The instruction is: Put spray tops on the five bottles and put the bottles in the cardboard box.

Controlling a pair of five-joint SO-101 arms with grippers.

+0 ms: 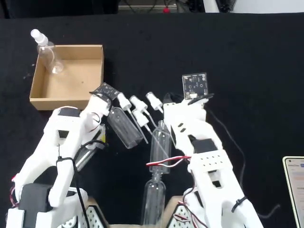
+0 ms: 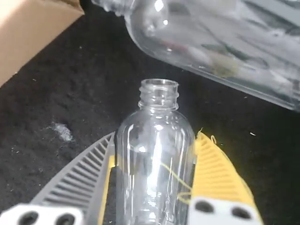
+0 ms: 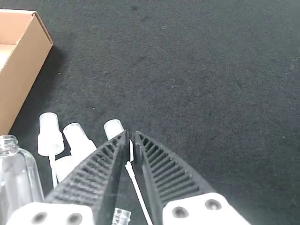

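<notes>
- At the far left of the black cloth surface [image 1: 247,52], an open brown cardboard box [image 1: 57,103], with one capped clear plastic bottle [image 1: 49,57] tilted in its far left corner, white spray head poking past the rim.
- Next along, left end effector [image 2: 157,137] clamped on a capless clear bottle [image 2: 154,164], grey finger on one side and yellow finger on the other. Open threaded neck aimed at a second bare bottle [image 2: 211,47] lying across just beyond it.
- Further right, four white spray tops [image 1: 137,105] with thin dip tubes, side by side and near the box.
- At the rightmost spray top [image 3: 114,127], right end effector [image 3: 130,136] closed almost tip to tip, a white tube visible in the slit between the fingers. Cannot tell whether pinched or merely lying underneath.
- Between the arms, an uncapped bottle [image 1: 160,140] and, nearer the bases, another uncapped bottle [image 1: 153,199].
- Step in hand, by judgement: fitting a top to the held bottle.
- To do it well:
  - Hold the neck steady and clear of the neighbouring bottle.
  - Grasp the top by its collar, not by the flimsy tube.
  - Thread the tube straight into the mouth before seating.
  - Twist without tipping.
- Surface dark and matte, a fleck of lint beside the held bottle, a white-edged flat device [image 1: 295,190] at the right edge. Beyond the far edge, a small red item [image 1: 165,9] among cables.
</notes>
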